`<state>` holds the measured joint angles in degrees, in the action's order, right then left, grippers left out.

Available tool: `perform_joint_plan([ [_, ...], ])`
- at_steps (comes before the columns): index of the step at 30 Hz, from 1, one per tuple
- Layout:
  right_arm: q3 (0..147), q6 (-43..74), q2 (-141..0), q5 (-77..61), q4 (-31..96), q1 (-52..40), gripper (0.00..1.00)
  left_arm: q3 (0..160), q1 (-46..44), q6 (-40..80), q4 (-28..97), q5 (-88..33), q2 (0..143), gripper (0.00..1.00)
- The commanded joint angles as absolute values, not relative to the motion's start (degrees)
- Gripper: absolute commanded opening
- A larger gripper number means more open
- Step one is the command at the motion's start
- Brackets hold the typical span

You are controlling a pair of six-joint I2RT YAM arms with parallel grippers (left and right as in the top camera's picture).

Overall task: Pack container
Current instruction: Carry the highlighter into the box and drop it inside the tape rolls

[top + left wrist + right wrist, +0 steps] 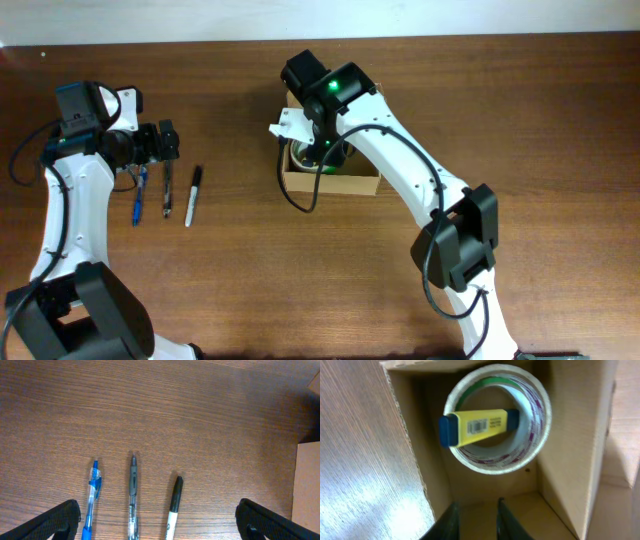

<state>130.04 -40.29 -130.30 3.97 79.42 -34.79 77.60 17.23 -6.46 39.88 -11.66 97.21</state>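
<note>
Hovering over the tan cardboard container (570, 460) with tape roll (537, 420) inside, right pincer (477, 519) narrowly parted; left pincer (157, 512) spread.

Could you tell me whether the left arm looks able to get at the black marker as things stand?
Probably yes: the black marker lies bare on the table, apart from the clear pen beside it, and the open left pincer faces it with nothing between.

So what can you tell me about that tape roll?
The tape roll lies flat inside the open cardboard box, hole upward, near a corner. It looks pale and glossy, with green and purple print on the inner core. A yellow marker with a blue end and a barcode rests across it.
</note>
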Motion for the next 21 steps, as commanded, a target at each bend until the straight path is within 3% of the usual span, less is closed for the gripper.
perform_joint_plan([
  [1, 130.17, -35.97, -120.75, 5.98, 78.85, -33.78, 0.2, 78.43, 17.43, -7.4, 39.92, -12.25, 97.78, 0.99],
  [5, 130.17, -31.44, -111.33, 6.31, 77.1, -30.85, 0.2, 78.43, 17.43, -7.4, 39.92, -12.25, 97.78, 0.99],
  [6, 130.17, -29.52, -108.99, 6.31, 76.29, -29.58, 0.26, 78.43, 17.43, -7.4, 39.92, -12.25, 97.78, 0.99],
  [9, 130.17, -22.22, -101.69, 6.26, 73.78, -23.55, 0.28, 78.43, 17.43, -7.4, 39.92, -12.25, 97.78, 0.99],
  [11, 130.17, -16.25, -97.6, 6.26, 72.62, -17.87, 0.4, 78.43, 17.43, -7.4, 39.92, -12.25, 97.78, 0.99],
  [13, 130.17, -10.79, -94.7, 6.22, 72.62, -11.18, 0.41, 78.43, 17.43, -7.4, 39.92, -12.25, 97.78, 0.99],
  [15, 130.17, -4.01, -93.14, 5.96, 73.82, -2.9, 0.54, 78.43, 17.43, -7.42, 39.92, -12.25, 97.78, 0.99],
  [21, 128.86, 8.73, -96.31, -1.06, 83.83, 17.76, 0.75, 78.43, 17.43, -7.35, 38.65, -13.5, 97.76, 0.99],
])
